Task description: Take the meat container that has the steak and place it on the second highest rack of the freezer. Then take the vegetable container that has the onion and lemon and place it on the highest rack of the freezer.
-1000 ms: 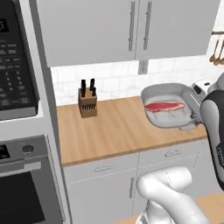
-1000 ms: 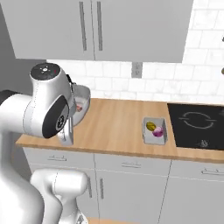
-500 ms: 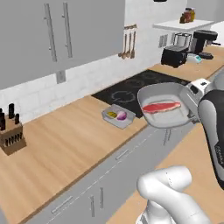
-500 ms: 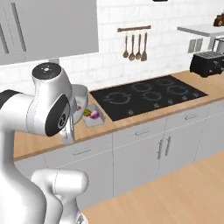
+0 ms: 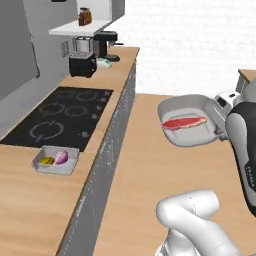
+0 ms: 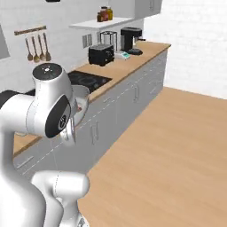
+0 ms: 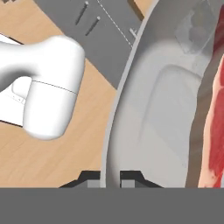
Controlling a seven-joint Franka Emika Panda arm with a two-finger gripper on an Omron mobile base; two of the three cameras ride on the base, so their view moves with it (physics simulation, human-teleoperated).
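Steak [image 5: 183, 122] lies flat in the grey meat container [image 5: 189, 107], which I see held up in the air over the wooden floor [image 5: 145, 175], off to the side of the counter [image 5: 45, 200]. From the hand camera, my gripper [image 7: 110, 177] has its two fingers [image 7: 91, 178] pinched tight on the container's rim, one tip on each side of the thin wall, with the red slab running along the far side of the tray. On the left base camera the container sits level beside my arm's dark wrist.

On the counter, just in front of the black cooktop [image 5: 55, 117], rests the small vegetable container [image 5: 55, 160] with the lemon [image 5: 47, 161] and the onion [image 5: 61, 158] touching side by side inside it. Farther along the counter stand a toaster [image 5: 82, 65] and a coffee machine [image 5: 104, 44]. On the right base camera my arm covers most of the held tray.
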